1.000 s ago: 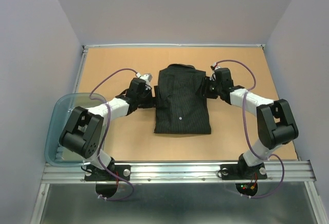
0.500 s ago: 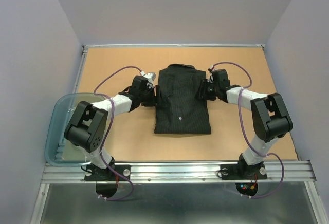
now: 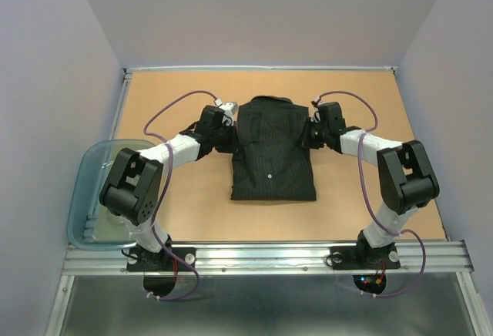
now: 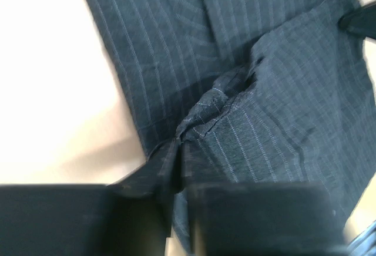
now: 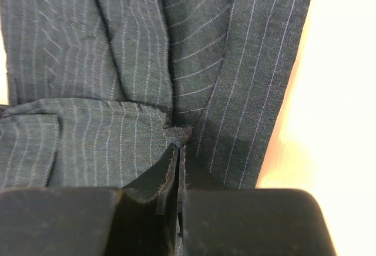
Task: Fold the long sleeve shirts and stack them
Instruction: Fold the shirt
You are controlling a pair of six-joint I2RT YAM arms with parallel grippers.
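— What do the grippers have?

— The left gripper [image 3: 224, 131] is closed on a pinch of cloth at the left side edge of the black pinstriped shirt [image 3: 273, 155]. Its wrist view shows the fabric bunched into a ridge that runs down between the fingers. The right gripper [image 3: 309, 134] is closed too, with a small fold of the right side edge nipped between its fingers [image 5: 88, 221].

— So the shirt sits between them?

— Yes, inward of each one. It lies flat on the table [image 3: 177, 93], folded to a narrow rectangle. Its long axis runs away from the arm bases, with the collar [image 3: 269, 103] at the far end and the hem [image 3: 273, 196] at the near end.

— Where along that axis are the grips?

— Both are in the far half, nearer the collar than the hem, roughly level with each other. Neither arm is the closer one.

— And the next move?

— My guess is a small shift of the shirt, kept at full length, before both grippers open. That would need both arms to travel together. The plastic tub [image 3: 77, 197] is well off to the left, clear of that path.
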